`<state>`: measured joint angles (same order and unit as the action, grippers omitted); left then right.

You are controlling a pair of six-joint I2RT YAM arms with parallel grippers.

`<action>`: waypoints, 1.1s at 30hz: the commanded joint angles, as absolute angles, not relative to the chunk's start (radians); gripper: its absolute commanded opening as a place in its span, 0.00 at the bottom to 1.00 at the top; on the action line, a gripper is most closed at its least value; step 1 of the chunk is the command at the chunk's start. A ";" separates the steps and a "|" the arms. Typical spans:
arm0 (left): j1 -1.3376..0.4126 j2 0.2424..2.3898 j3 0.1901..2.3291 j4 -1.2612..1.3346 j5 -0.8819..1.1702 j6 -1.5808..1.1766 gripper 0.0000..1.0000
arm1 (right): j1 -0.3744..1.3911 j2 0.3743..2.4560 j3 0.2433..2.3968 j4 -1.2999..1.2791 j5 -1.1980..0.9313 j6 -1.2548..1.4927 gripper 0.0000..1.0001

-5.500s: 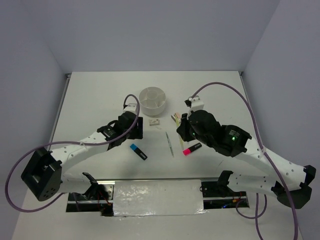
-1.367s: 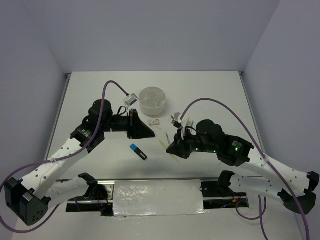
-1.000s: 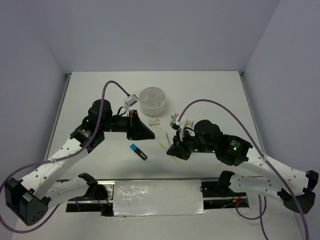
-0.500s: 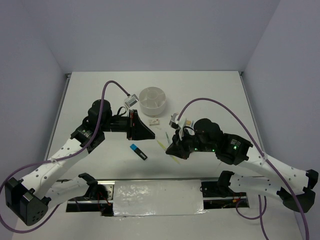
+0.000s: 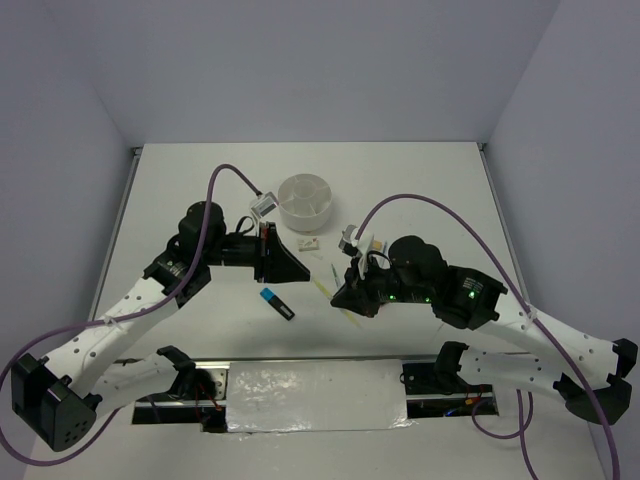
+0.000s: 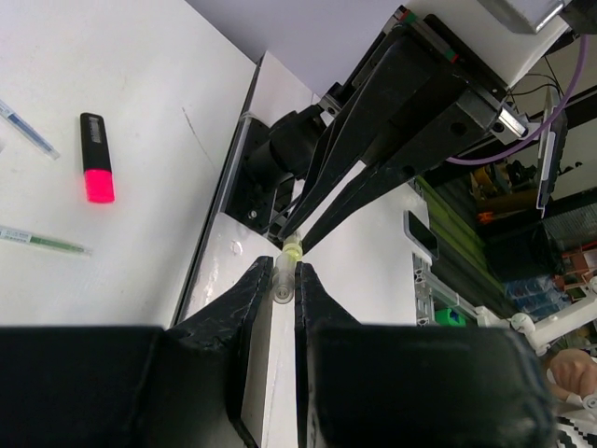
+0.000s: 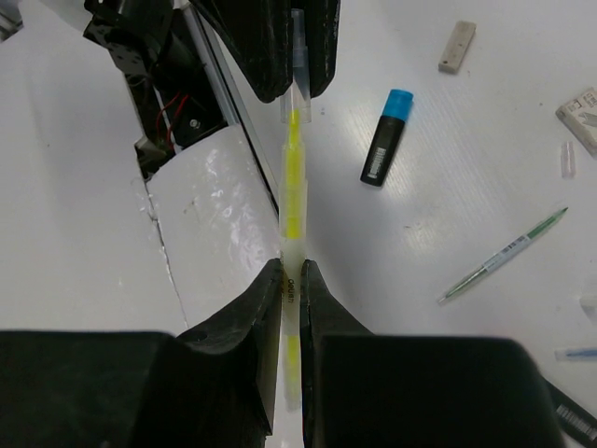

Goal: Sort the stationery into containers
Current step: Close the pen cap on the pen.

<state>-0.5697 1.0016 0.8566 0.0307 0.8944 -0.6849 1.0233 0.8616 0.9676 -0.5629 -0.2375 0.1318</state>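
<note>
Left end effector (image 6: 285, 273): fingers nearly together, pinching the clear cap end of the yellow pen (image 7: 292, 149).
Right end effector (image 7: 290, 273): fingers nearly together, clamped on the barrel of the same pen.
Yellow pen: held off the tabletop (image 5: 440, 180) between the two end effectors, at the middle of the scene and well to the near side of the cup.
Organiser cup (image 5: 306, 217): upright at the far centre of the tabletop, its inner compartments open to the top view.
Blue highlighter (image 5: 277, 303): lying flat, just to the near side of the left end effector.
Pink highlighter (image 6: 96, 157): lying flat on the tabletop; seen from both wrists.
Green pen (image 7: 504, 254): lying flat on the tabletop, apart from the held pen.
Light-blue pen (image 6: 26, 129): lying flat, near the pink highlighter.
Eraser (image 5: 309, 242): flat on the tabletop, just on the near side of the cup.
</note>
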 commanded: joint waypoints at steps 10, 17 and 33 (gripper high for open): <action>-0.565 0.974 0.848 0.097 0.930 -0.681 0.00 | 1.032 0.873 1.017 -0.532 -0.213 0.121 0.00; -0.566 0.977 0.833 0.112 0.933 -0.690 0.00 | 1.031 0.894 1.037 -0.532 -0.216 0.117 0.00; -0.580 0.986 0.841 0.021 0.931 -0.618 0.00 | 1.031 0.983 1.138 -0.587 -0.204 0.054 0.00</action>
<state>-0.5713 0.9966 0.8284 0.0326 0.9001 -0.6575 1.0252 0.9756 1.0668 -0.6136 -0.2249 0.0830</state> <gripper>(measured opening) 0.232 0.145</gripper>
